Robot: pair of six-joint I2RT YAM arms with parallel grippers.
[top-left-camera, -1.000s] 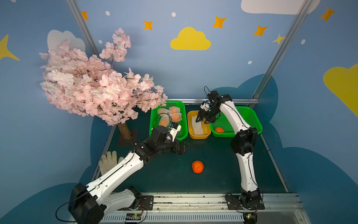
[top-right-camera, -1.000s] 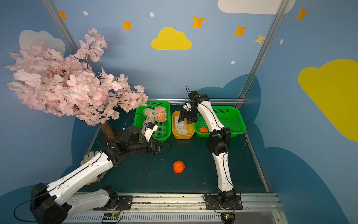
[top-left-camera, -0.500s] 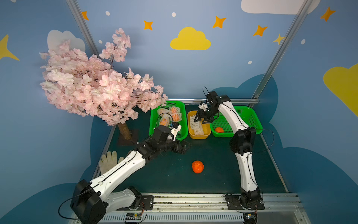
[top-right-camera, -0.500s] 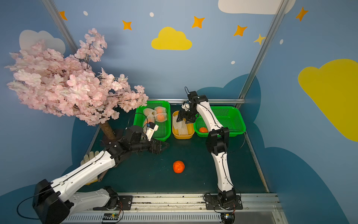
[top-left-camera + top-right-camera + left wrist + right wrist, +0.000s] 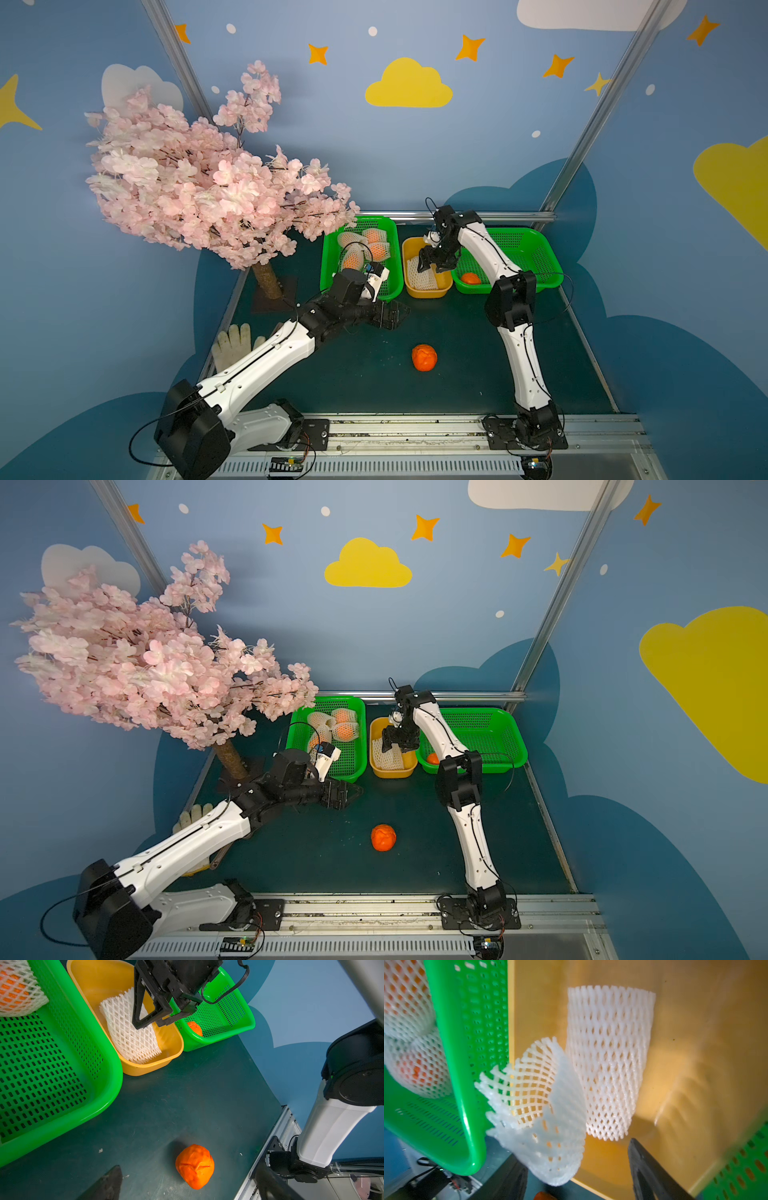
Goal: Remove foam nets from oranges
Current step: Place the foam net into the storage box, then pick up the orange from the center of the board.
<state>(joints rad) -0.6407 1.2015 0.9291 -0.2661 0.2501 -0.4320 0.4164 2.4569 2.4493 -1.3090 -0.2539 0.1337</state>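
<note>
Orange [image 5: 424, 357] on table [image 5: 465, 345], near left gripper [image 5: 401, 318], apart.

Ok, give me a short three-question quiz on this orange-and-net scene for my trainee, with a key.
1. True or false: the left claw is gripping an orange.
2. The right claw hangs over which container? A) left green basket B) yellow tub C) right green basket
3. How many bare oranges show in a top view?
Key: 1 false, it is open and empty. 2 B. 3 two: the loose orange on the table and the lone orange in the right green basket.
</note>
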